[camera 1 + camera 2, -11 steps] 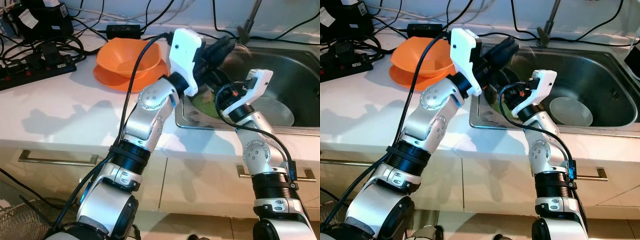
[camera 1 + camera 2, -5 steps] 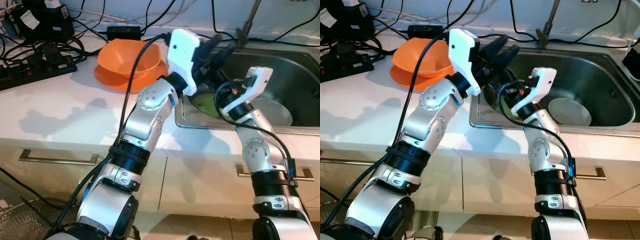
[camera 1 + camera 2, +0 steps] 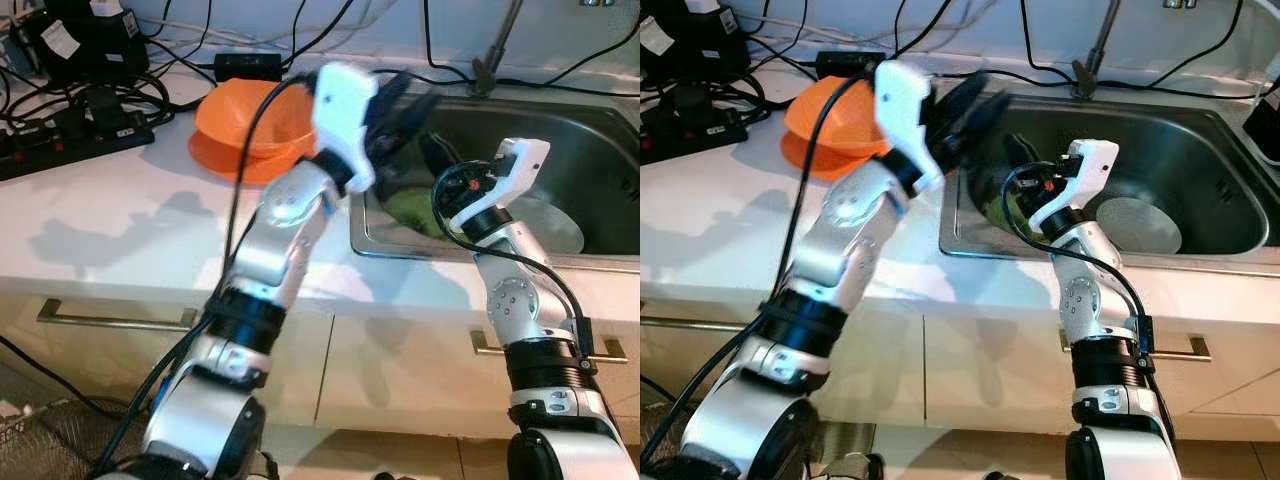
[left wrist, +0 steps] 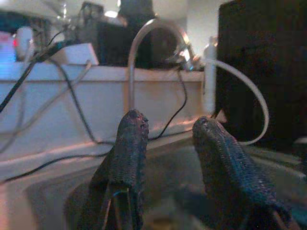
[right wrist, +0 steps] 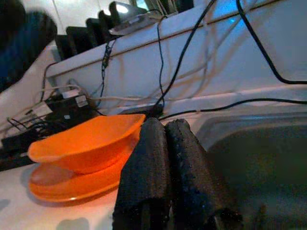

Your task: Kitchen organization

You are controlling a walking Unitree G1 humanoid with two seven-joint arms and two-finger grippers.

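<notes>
Left end effector (image 4: pixel 165 139) is raised over the sink (image 3: pixel 1200 130), fingers spread apart, holding nothing, with the tap (image 4: pixel 144 52) behind. Right end effector (image 5: pixel 165 163) sits at the sink's near-left corner, fingers pressed together. Orange bowl (image 3: pixel 262 115) rests on an orange plate (image 3: pixel 225 158) on the worktop (image 3: pixel 110 215), beside cables (image 3: pixel 90 95). A pale plate (image 3: pixel 1140 224) and something green (image 3: pixel 412 208) lie in the sink.

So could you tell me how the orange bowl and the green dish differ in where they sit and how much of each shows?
The orange bowl sits on the counter, stacked on an orange plate; the green dish lies down inside the sink. The orange bowl is mostly in plain sight, while the green dish is partly hidden behind the arms. Both lie near the sink's left rim.
</notes>
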